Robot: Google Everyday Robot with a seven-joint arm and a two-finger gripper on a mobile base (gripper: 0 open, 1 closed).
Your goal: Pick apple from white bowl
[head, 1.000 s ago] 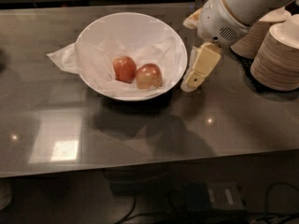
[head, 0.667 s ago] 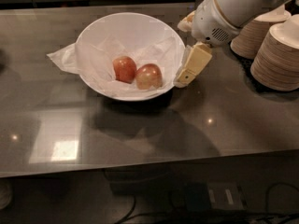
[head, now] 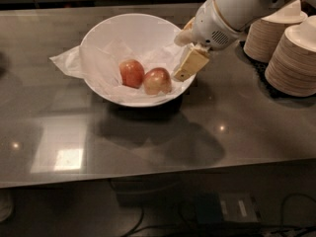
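The white bowl [head: 101,36] with crinkled paper lining stands on the grey table at centre left. Two apples lie in it. The apple [head: 157,81], red-pink with paler yellowish patches, lies on the right. A more evenly red-orange apple [head: 131,73] touches its left side. My gripper [head: 185,51] hangs at the bowl's right rim, just right of the apple and a little above it, apart from it. Its beige fingers [head: 190,63] are spread apart and hold nothing.
Stacks of beige paper bowls [head: 295,63] stand at the right, with a second stack [head: 269,33] behind. The paper lining [head: 66,63] sticks out past the bowl's left rim. The table's front edge [head: 148,174] runs across the lower part of the view.
My gripper has moved left, from beside the bowl to over its right rim, closer to the apple. The apples and bowl have not moved.
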